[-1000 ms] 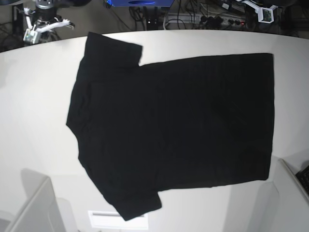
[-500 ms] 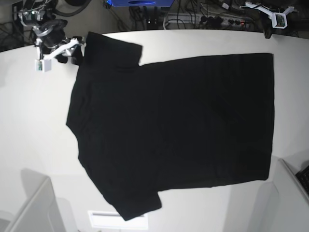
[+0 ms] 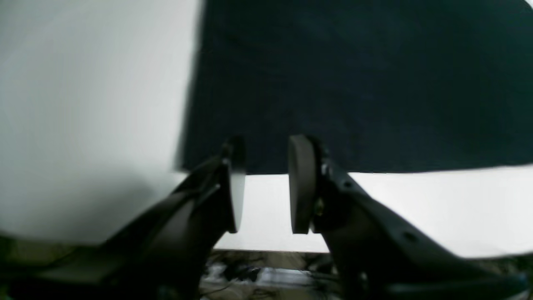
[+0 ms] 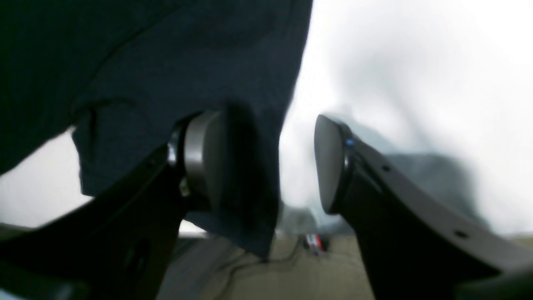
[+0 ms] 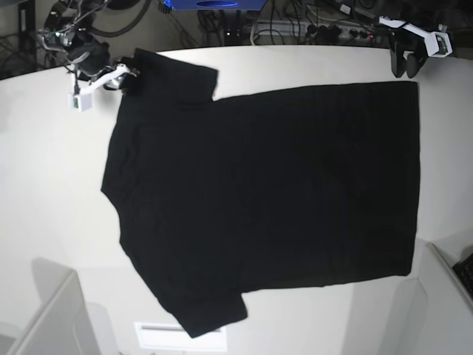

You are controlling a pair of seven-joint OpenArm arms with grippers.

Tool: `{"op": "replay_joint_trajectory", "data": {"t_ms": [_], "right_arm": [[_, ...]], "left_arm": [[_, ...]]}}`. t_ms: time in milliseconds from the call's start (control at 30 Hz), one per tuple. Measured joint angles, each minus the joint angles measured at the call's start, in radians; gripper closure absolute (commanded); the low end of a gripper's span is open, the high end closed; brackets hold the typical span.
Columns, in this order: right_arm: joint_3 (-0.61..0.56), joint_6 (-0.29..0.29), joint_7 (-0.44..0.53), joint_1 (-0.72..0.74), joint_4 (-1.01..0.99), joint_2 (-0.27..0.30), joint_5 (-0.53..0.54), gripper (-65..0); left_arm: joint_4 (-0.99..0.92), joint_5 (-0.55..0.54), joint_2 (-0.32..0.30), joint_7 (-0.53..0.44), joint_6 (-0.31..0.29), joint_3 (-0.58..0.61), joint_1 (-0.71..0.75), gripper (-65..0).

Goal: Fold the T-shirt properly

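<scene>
We see the black T-shirt [image 5: 266, 192] lying spread flat on the white worktop [image 5: 52, 185], plain side up, with no print visible. In the base view its neck end and both short sleeves point to that view's left, and its straight hem runs down that view's right side. 1 sleeve lies at the far edge of the worktop and the other at the near edge.

The right end effector [image 4: 270, 166] is at the far sleeve, on the base view's left. In the right wrist view its 2 pads stand well apart. 1 pad [image 4: 204, 158] is above the sleeve cloth, and the sleeve's edge lies below the gap between the pads, while the other pad is over bare worktop, clear of the cloth. We judge it open and not yet gripping; nothing is pinched between the pads.

The left end effector [image 3: 264, 183] is at the far hem corner, on the base view's right. In the left wrist view its 2 pads are parted by a narrow gap, with bare white worktop showing between them. The hem edge of the T-shirt lies just beyond the pad tips, and the tips do not touch it. It holds nothing.

Cables and a power strip [image 5: 325, 31] lie on the floor beyond the worktop's far edge.
</scene>
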Motion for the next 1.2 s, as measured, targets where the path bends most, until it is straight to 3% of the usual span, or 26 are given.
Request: {"op": "replay_joint_trajectory", "data": {"t_ms": [100,233,333,367,467,533,600,667,733,867,1067,1200], "right_arm": [[-0.002,0.004,0.019,0.015,-0.038,0.002,0.021,-31.4],[-0.042,0.011,0.038,0.022,-0.054,0.008,0.021,-31.2],[-0.095,0.016,0.045,0.011,-0.053,0.007,0.028,-30.8],[-0.1,0.018,0.045,0.009,-0.054,0.007,0.029,-30.6],[-0.101,0.018,0.045,0.009,-0.056,0.002,0.034,-29.4],[-0.101,0.018,0.044,0.009,-0.059,0.003,0.033,-20.6],[-0.101,0.016,0.032,0.008,-0.061,0.005,0.02,-2.6],[-0.107,0.014,0.028,0.004,-0.064,0.005,0.021,0.0],[-0.107,0.014,0.024,0.003,-0.064,0.008,0.021,0.0],[-0.107,0.014,0.021,0.005,-0.064,0.008,0.021,0.0],[-0.107,0.014,0.021,0.005,-0.064,0.008,0.021,0.0],[-0.109,0.014,0.021,0.006,-0.064,0.008,0.02,0.0]], "left_arm": [[-0.038,-0.121,0.001,0.015,-0.002,-0.035,-0.027,-18.4],[-0.114,-0.238,0.001,0.175,0.017,-0.14,-0.085,-18.4],[-0.162,-0.252,0.011,0.284,-0.076,-0.212,-0.149,-18.4],[-0.177,-0.251,0.027,0.317,-0.132,-0.243,-0.171,-18.6],[-0.226,-0.252,0.094,0.452,-0.211,-0.363,-0.249,-18.6],[-0.272,-0.249,0.113,0.576,-0.243,-0.438,-0.299,-18.8],[-0.324,-0.248,0.109,0.682,-0.285,-0.504,-0.354,-18.8],[-0.357,-0.244,0.105,0.743,-0.316,-0.551,-0.397,-18.9],[-0.378,-0.246,0.106,0.764,-0.347,-0.568,-0.419,-22.9],[-0.391,-0.243,0.111,0.771,-0.348,-0.569,-0.425,-33.9],[-0.391,-0.245,0.111,0.772,-0.348,-0.567,-0.496,-34.4],[-0.391,-0.243,0.105,0.771,-0.334,-0.492,-0.508,-34.6]]}}
